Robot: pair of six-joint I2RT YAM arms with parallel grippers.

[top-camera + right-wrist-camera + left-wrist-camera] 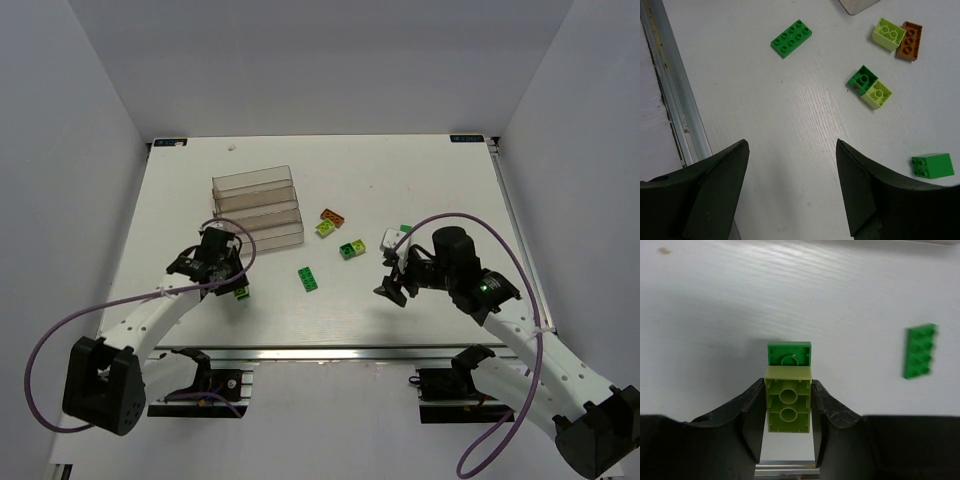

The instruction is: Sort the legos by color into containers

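The left gripper [788, 390] is clamped on a lime brick [788, 407], one finger pressed to each long side. A dark green brick [789, 353] touches that brick's far end; I cannot tell whether the two are snapped together. This is close to the near edge of the bench [180, 200], left of its middle and just in front of the containers [255, 205] — stepped clear bins standing toward the far-left corner.

A flat green plate [309, 278] lies alone around the middle of the bench, between the two arms.

The right gripper [791, 145] hangs over bare bench, its fingers spread apart with nothing between them. Beyond it, a green cube [863, 80] and a lime cube [876, 94] lie touching. Farther back, an orange brick [909, 41] rests against a second lime brick [889, 34]. A lone green brick [932, 165] lies apart from these — nearer the right edge than the others.
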